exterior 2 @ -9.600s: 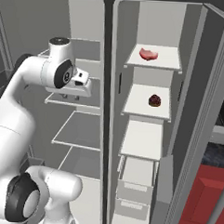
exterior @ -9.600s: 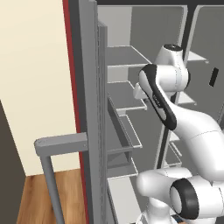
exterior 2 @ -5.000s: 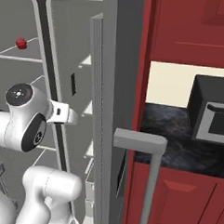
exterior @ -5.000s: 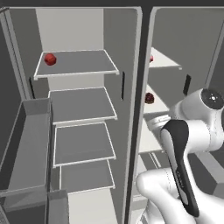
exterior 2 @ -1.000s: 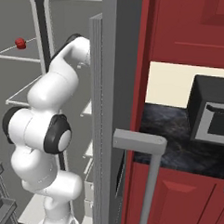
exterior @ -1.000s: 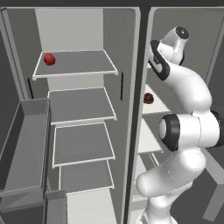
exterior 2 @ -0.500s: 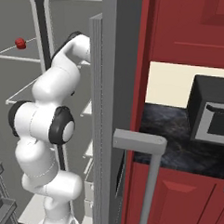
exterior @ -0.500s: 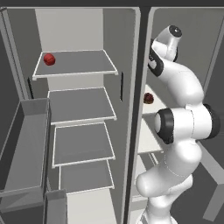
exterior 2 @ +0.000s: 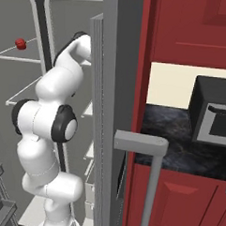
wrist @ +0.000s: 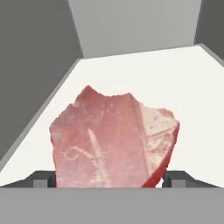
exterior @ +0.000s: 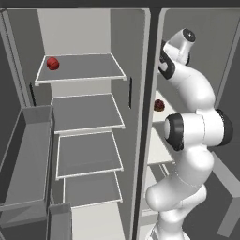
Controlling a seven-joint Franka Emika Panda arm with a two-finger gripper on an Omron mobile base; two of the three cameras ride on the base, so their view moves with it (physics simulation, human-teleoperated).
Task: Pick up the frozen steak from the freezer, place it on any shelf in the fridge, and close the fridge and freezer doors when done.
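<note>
Pale pink-red and marbled, the frozen steak [wrist: 114,141] lies flat on a white freezer shelf [wrist: 175,83], filling the lower middle of the hand view, with grey freezer walls rising on both sides and behind. The end effector [wrist: 109,179] sits right at the near edge of the slab, one dark fingertip [wrist: 43,179] showing just left of it and the other just right of it, so the jaws are clamped on the steak. In the left base view the white arm [exterior: 197,126] reaches up into the top of the freezer [exterior: 197,47], the narrower right-hand compartment, where a dark red lump [exterior: 159,105] rests on a lower shelf. The fridge [exterior: 79,117] beside it stands open with wide grey shelves, and a bright red ball [exterior: 53,63] sits on the top one. In the right base view the freezer door [exterior 2: 112,124] is swung open, its grey bar handle [exterior 2: 147,173] towards the camera.
</note>
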